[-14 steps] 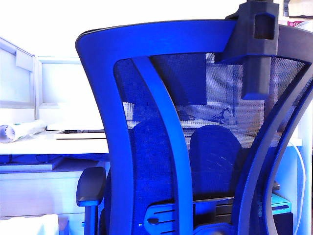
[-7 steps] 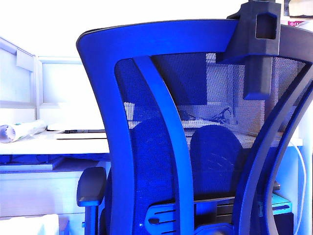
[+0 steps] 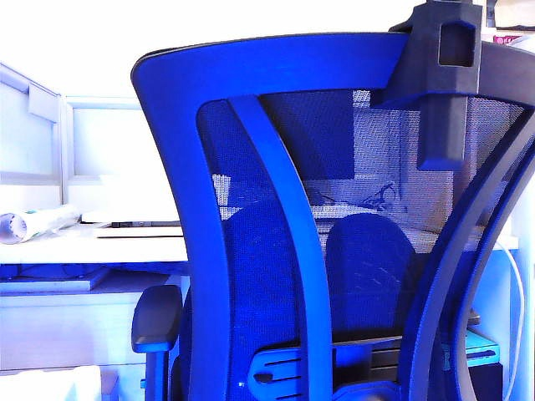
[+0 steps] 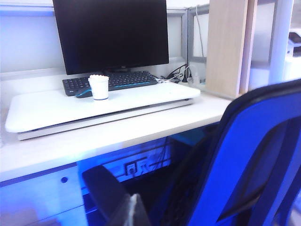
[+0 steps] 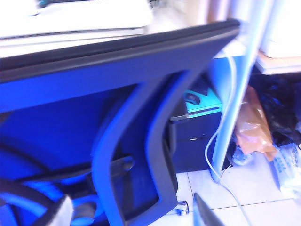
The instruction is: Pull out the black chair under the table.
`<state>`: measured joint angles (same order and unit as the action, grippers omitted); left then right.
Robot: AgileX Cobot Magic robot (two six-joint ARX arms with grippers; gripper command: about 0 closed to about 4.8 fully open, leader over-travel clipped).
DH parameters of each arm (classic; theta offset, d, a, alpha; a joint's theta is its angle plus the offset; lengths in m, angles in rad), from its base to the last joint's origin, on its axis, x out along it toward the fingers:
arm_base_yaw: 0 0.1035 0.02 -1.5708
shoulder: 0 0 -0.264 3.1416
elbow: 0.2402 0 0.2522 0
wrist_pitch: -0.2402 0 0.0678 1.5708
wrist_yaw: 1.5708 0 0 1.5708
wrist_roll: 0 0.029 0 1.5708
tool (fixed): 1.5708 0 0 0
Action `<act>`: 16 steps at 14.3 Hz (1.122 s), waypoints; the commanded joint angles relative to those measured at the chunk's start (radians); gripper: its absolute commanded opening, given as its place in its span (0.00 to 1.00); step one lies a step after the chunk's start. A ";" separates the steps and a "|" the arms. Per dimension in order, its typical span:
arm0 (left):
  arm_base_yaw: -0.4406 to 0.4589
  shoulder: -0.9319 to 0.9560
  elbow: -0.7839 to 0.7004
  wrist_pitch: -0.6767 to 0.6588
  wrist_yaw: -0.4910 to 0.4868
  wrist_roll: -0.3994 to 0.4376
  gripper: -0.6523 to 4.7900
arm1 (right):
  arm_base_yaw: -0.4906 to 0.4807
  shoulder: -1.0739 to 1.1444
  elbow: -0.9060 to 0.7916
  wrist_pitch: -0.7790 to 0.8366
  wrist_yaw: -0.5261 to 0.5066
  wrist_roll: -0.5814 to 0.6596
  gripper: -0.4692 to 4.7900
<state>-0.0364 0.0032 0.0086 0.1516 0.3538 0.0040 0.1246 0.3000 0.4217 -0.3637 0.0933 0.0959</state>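
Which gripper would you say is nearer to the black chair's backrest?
Right. The right gripper is close behind the backrest, fingers either side of a rib; the left gripper is off to its side, by the armrest.

All three views look deskward, close behind the black chair (image 3: 276,217).

No text, label, brand, number or sign can be read in any view. The monitor (image 4: 111,34) is dark and blank, the keyboard (image 4: 113,81) keys are too small to make out, and the white cup (image 4: 99,87) shows no print. A pale bag (image 5: 289,165) on the floor carries some marks — blurred beyond reading. The chair (image 3: 276,225) back and the table (image 4: 141,127) bear nothing legible.
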 commanded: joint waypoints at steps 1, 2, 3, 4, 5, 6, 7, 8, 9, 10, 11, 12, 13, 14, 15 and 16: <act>0.002 0.000 0.000 -0.077 -0.100 0.024 0.11 | -0.098 -0.001 -0.043 0.033 -0.105 0.005 0.20; 0.002 0.000 0.000 -0.097 -0.138 0.026 0.11 | -0.113 -0.002 -0.062 0.035 -0.116 0.009 0.16; 0.002 0.000 0.000 -0.121 -0.180 0.026 0.11 | -0.111 -0.002 -0.079 0.055 -0.115 0.013 0.07; 0.002 0.000 0.000 -0.144 -0.218 0.027 0.11 | -0.110 -0.001 -0.091 0.069 -0.115 0.013 0.07; 0.001 0.000 -0.001 -0.175 -0.265 0.026 0.11 | -0.110 -0.002 -0.108 0.080 -0.114 0.018 0.07; 0.001 0.000 -0.001 -0.205 -0.296 0.026 0.11 | -0.110 -0.002 -0.126 0.083 -0.111 0.034 0.07; 0.001 0.000 -0.001 -0.229 -0.314 0.026 0.11 | -0.110 -0.002 -0.147 0.085 -0.111 0.035 0.07; 0.001 0.000 -0.001 -0.273 -0.343 0.027 0.11 | -0.110 -0.002 -0.186 0.085 -0.113 0.036 0.07; 0.001 0.000 -0.001 -0.314 -0.361 0.027 0.11 | -0.110 -0.002 -0.222 0.085 -0.113 0.035 0.07; 0.001 0.001 -0.001 -0.341 -0.361 0.026 0.11 | -0.110 -0.002 -0.251 0.085 -0.114 0.035 0.07; 0.001 0.000 -0.001 -0.338 -0.361 0.027 0.11 | -0.110 -0.002 -0.274 0.085 -0.115 0.035 0.07; 0.002 0.000 -0.001 -0.338 -0.361 0.026 0.11 | -0.110 -0.004 -0.304 0.086 -0.116 0.034 0.07; 0.002 0.000 -0.001 -0.338 -0.360 0.026 0.11 | -0.110 -0.006 -0.306 0.090 -0.122 0.034 0.07; 0.001 0.000 -0.001 -0.338 -0.357 0.026 0.11 | -0.110 -0.029 -0.306 0.104 -0.123 0.032 0.07; 0.001 0.000 -0.001 -0.338 -0.357 0.026 0.11 | -0.110 -0.060 -0.306 0.106 -0.122 0.029 0.07; 0.001 0.000 -0.001 -0.338 -0.354 0.025 0.11 | -0.110 -0.132 -0.310 0.098 -0.132 0.028 0.07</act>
<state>-0.0364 0.0032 0.0097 -0.1619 -0.0040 0.0277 0.0128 0.1940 0.1131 -0.2810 -0.0277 0.1261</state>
